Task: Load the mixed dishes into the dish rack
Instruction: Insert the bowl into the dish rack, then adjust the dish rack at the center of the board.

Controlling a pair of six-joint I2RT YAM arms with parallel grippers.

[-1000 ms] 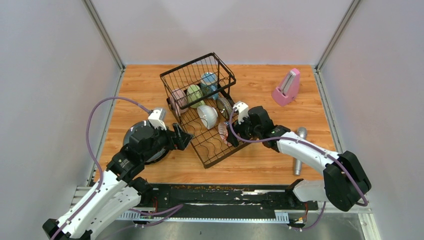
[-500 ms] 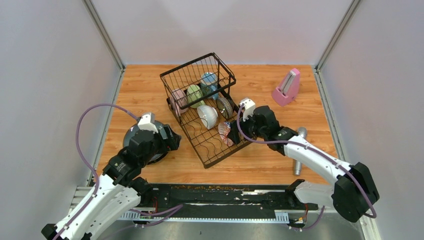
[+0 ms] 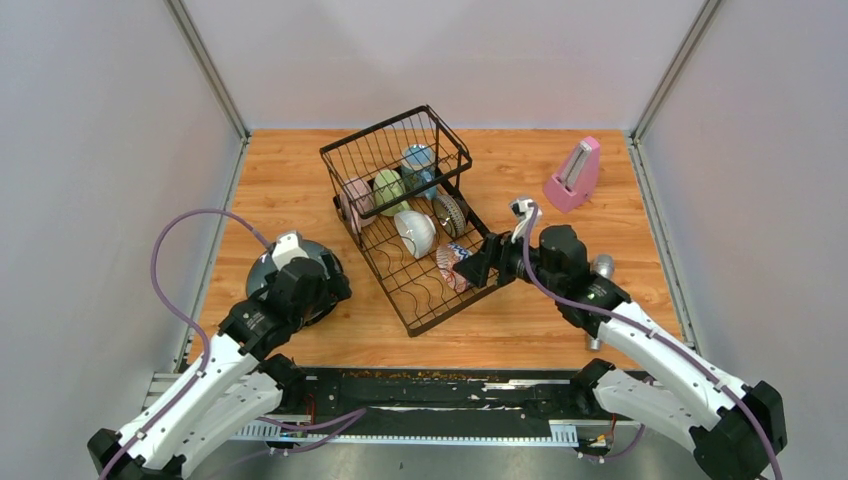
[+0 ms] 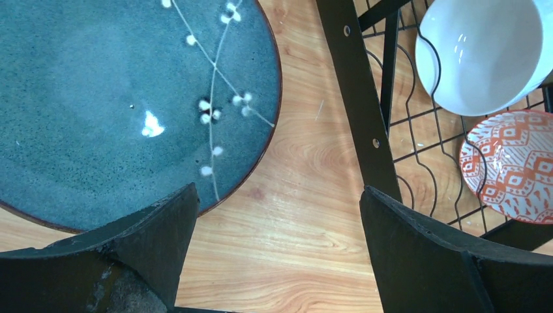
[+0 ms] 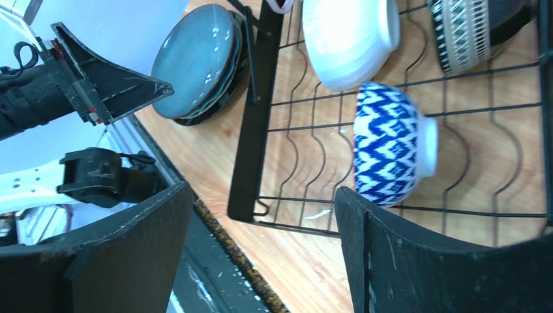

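metronome (image 3: 573, 175), microphone (image 3: 603, 265) right of dish rack (image 3: 380, 145), plates (image 4: 117, 98) left

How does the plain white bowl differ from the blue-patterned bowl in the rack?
The plain white bowl has no pattern; the blue-patterned bowl shows blue zigzags outside, orange-red inside. The white bowl looks larger than the patterned bowl. Both lie on their sides in the black wire rack.
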